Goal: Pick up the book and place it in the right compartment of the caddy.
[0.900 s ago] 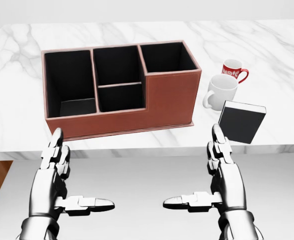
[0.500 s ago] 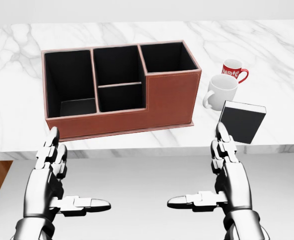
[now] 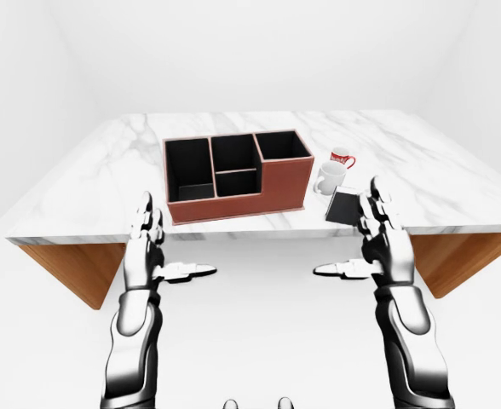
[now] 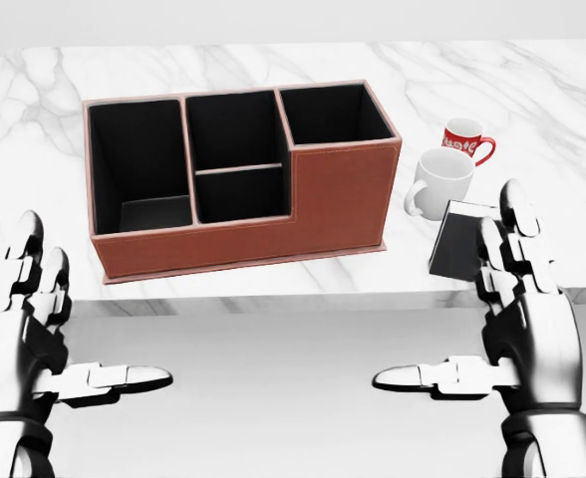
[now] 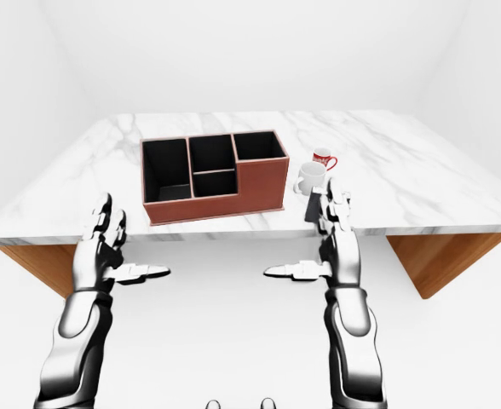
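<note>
Left-eye view: the book [image 3: 346, 205] stands at the near edge of the desk [image 3: 106, 183], partly hidden behind the fingers of the right robot hand [image 3: 385, 243]; contact cannot be judged. Left robot hand [image 3: 145, 249] spread, thumb out sideways, nothing in it.

Head view: right robot hand [image 4: 517, 299] covers the book's [image 4: 454, 236] right half; only its dark cover and left edge show. Fingers extended upright, thumb pointing left, palm empty. Left robot hand [image 4: 29, 319] cut off by the frame edge, released. Caddy [image 4: 343, 194] lies up and left of the right robot hand, all compartments dark inside. White mug [image 4: 439, 179] and red mug [image 4: 464, 137] just above the book.

Right-eye view: book only partly hidden behind the right robot hand
</note>
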You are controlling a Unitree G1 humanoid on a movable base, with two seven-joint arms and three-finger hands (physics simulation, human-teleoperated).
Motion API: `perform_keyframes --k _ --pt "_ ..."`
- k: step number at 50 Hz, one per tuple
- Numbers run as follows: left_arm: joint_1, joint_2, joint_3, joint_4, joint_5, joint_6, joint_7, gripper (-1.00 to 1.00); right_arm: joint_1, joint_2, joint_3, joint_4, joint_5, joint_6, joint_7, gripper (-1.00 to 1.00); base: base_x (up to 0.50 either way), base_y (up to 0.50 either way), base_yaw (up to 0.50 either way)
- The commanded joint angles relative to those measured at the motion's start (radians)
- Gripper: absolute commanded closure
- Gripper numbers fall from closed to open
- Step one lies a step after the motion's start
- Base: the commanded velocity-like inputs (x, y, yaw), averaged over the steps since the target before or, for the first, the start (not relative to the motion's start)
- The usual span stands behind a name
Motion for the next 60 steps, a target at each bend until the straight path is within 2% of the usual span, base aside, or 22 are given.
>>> perform_keyframes --k 1,5,9,29,60 --pt "-0.033 0.055 0.176 -0.237 -0.074 0.0 0.031 -1.0 -0.007 -0.039 -0.177 -0.292 0.057 0.0 0.026 -1.0 0.0 0.0 0.0" --pt "-0.041 0.07 0.22 -0.254 -0.104 0.0 0.038 -1.0 -0.012 -0.05 -0.258 -0.341 0.094 0.0 0.037 -1.0 0.0 0.0 0.0" --pt "-0.039 0.073 0.229 -0.271 -0.112 0.0 0.044 -1.0 -0.013 -0.051 -0.302 -0.394 0.13 0.0 0.037 -1.0 0.0 0.0 0.0" --pt "-0.039 0.074 0.225 -0.257 -0.105 0.0 0.051 -1.0 0.002 -0.043 -0.283 -0.398 0.113 0.0 0.07 -1.0 0.0 0.0 0.0" --pt "-0.034 0.071 0.218 -0.239 -0.099 0.0 0.049 -1.0 0.012 -0.035 -0.275 -0.392 0.111 0.0 0.088 -1.0 0.25 0.0 0.0"
